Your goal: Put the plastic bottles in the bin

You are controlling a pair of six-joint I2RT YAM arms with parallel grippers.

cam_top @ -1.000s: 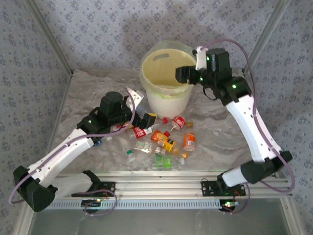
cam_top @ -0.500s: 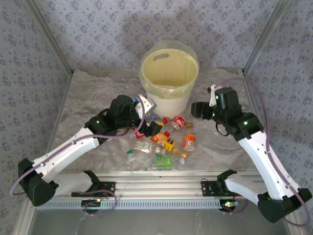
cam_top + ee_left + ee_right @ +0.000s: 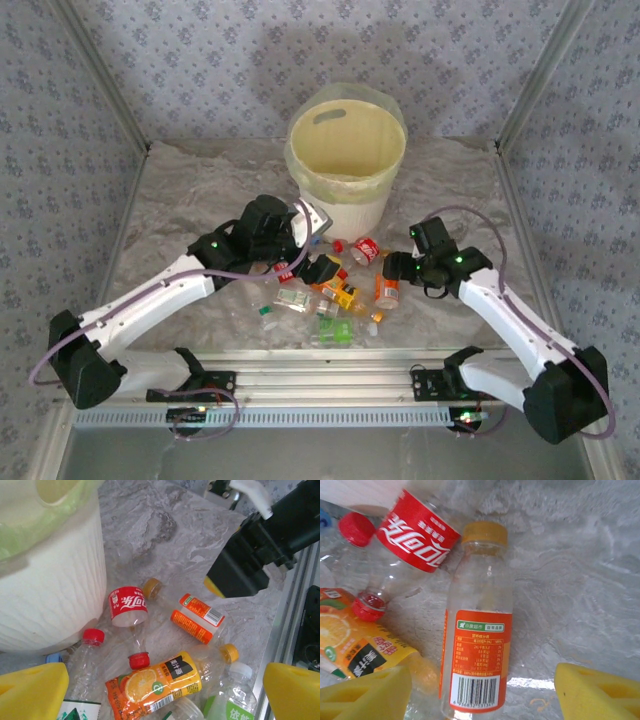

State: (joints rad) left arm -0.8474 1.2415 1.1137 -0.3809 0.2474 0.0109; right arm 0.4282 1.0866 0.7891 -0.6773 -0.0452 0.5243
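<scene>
The cream-white bin (image 3: 345, 150) stands at the back centre, its ribbed wall (image 3: 50, 595) close on the left in the left wrist view. In front of it several plastic bottles (image 3: 335, 290) lie scattered on the table. My left gripper (image 3: 322, 268) is open over the pile's left side, and a crushed orange-juice bottle (image 3: 155, 685) lies between its yellow pads (image 3: 30, 690). My right gripper (image 3: 394, 268) is open over the pile's right side. An orange-labelled, yellow-capped bottle (image 3: 480, 650) lies between its pads (image 3: 600, 692), untouched. A red-labelled cola bottle (image 3: 417, 535) lies just beyond.
An aluminium rail (image 3: 330, 370) runs along the table's near edge, with green-labelled bottles (image 3: 338, 333) close to it. Patterned walls enclose the table on three sides. The two grippers hang close together over the pile, and the right one's black body (image 3: 250, 555) shows in the left wrist view.
The right arm has swung down from over the bin to the bottles on the pile's right side. The left gripper has moved right and forward over the pile.
</scene>
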